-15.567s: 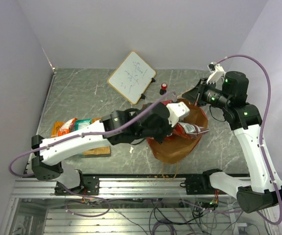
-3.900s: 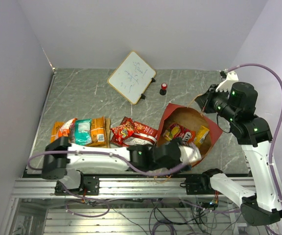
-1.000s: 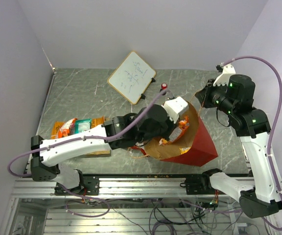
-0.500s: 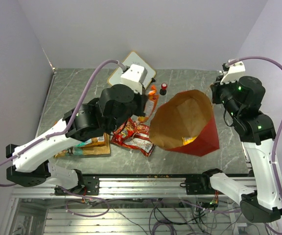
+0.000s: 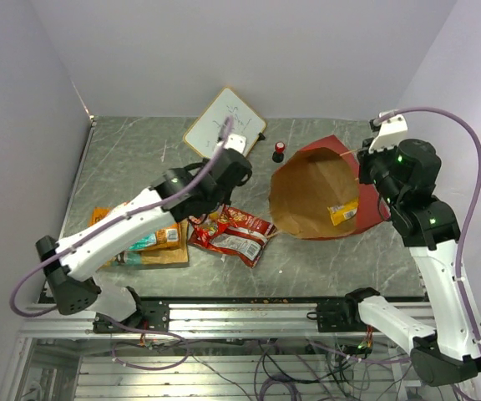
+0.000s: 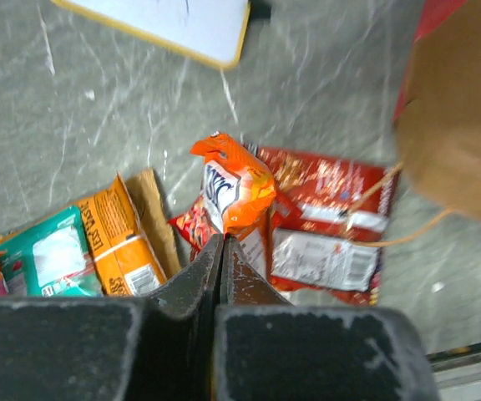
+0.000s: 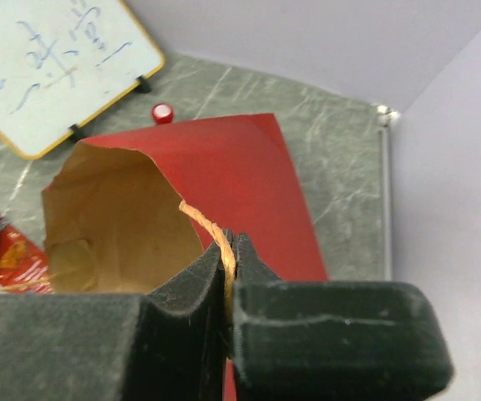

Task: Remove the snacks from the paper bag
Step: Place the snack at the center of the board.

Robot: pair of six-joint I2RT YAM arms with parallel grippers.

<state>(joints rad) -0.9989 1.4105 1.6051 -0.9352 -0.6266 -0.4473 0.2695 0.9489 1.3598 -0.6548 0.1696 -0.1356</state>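
The paper bag (image 5: 334, 149) is tilted with its brown mouth facing left; a yellow snack (image 5: 343, 212) lies inside. My right gripper (image 5: 364, 164) is shut on the bag's twisted handle (image 7: 210, 227) and holds the red bag (image 7: 240, 167) up by it. My left gripper (image 6: 222, 240) is shut on an orange snack packet (image 6: 236, 185), hanging just above the red packets (image 6: 328, 219) on the table. In the top view the left gripper (image 5: 214, 199) sits over those red packets (image 5: 234, 234). Teal (image 6: 53, 255) and orange (image 6: 119, 238) packets lie to the left.
A white whiteboard (image 5: 224, 125) stands at the back, with a small red-capped object (image 5: 279, 150) beside it, close to the bag's top edge. Orange, teal and tan packets (image 5: 153, 238) lie at the left front. Walls close in the table on the left and right.
My left arm has swung down and forward, lowering the orange packet over the red packets. The bag has shifted up and right, its mouth now nearer the red-capped object. The right gripper keeps the handle.
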